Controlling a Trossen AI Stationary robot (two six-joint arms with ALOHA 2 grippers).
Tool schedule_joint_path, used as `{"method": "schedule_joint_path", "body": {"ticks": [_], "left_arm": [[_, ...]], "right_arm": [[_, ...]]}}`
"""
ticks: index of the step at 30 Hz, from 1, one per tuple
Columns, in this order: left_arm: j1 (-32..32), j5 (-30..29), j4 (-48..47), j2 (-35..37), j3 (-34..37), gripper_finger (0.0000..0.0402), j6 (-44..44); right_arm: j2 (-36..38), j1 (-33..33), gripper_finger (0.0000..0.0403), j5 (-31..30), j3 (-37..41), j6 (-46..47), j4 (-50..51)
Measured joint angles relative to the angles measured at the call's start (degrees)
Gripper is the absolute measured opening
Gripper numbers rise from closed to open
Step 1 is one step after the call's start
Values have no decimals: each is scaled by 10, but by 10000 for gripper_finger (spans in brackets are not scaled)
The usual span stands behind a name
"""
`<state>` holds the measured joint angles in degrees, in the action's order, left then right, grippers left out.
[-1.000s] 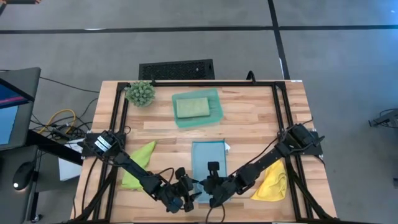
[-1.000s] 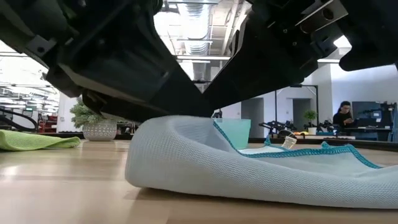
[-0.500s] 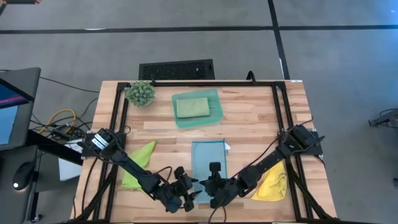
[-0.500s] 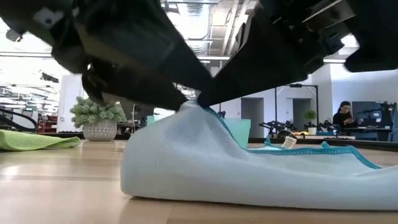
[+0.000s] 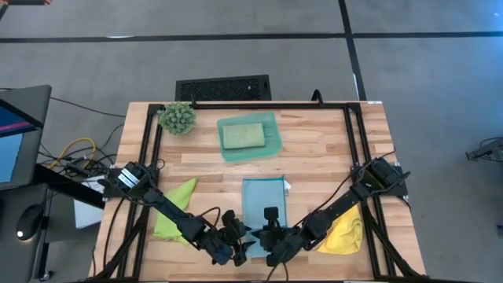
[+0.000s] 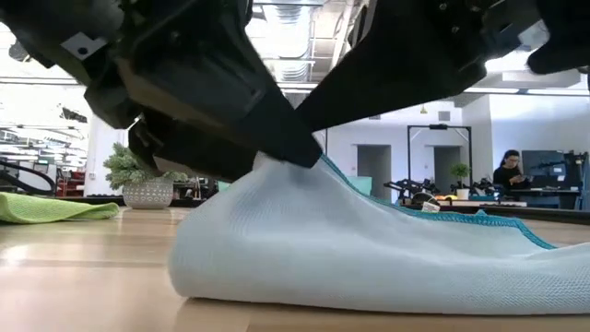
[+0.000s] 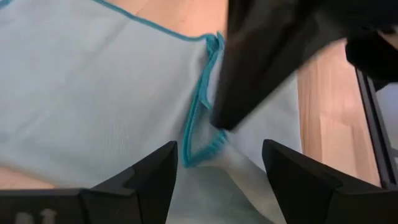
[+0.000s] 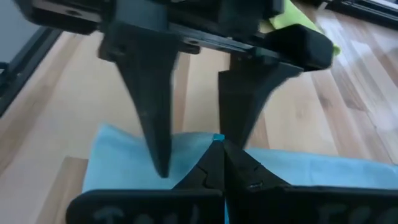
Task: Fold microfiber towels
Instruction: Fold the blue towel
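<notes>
The light blue towel (image 5: 263, 203) lies mid-table, its far part flat on the wood and its near end raised in a peak (image 6: 277, 180). My right gripper (image 8: 217, 165) is shut on that end's teal-hemmed corner. My left gripper (image 7: 217, 158) is open, and its two fingers stand on either side of the raised corner; whether they touch it does not show. Flat on the table lie a lime green towel (image 5: 177, 208) at the left and a yellow towel (image 5: 346, 232) at the right. A pale sage towel (image 5: 242, 135) lies folded in the teal tray (image 5: 271, 145). My right gripper pinches the light blue towel's near corner (image 7: 205, 134) between its two shut fingers, right at the teal hem. The fingers slant down from the table's right side. One layer or several, I cannot tell. The corner is lifted off the wood while the rest of the towel lies on the table.
A spiky green plant ball (image 5: 178, 118) stands at the far left corner. Black frame rails (image 5: 149, 157) run along both sides and the far edge. Bare wood lies between the tray and the blue towel. A person (image 6: 509, 171) sits far off in the room.
The near end of the light blue towel has been drawn up from a low fold into a taller peak under my right gripper. Its far part has stayed flat on the table.
</notes>
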<state>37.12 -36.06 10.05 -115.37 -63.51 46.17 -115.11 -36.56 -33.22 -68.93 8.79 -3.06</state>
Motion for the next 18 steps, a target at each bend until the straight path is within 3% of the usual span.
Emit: {"method": "schedule_joint_path", "body": {"ticks": [8, 13, 18], "left_arm": [[1, -19, 17, 0, 0, 210, -22], [1, -19, 17, 0, 0, 147, -36], [3, -28, 22, 0, 0, 69, -75]], "right_arm": [[0, 0, 24, 2, 0, -2, 0], [0, 0, 37, 3, 0, 2, 0], [2, 0, 80, 4, 0, 17, 16]]}}
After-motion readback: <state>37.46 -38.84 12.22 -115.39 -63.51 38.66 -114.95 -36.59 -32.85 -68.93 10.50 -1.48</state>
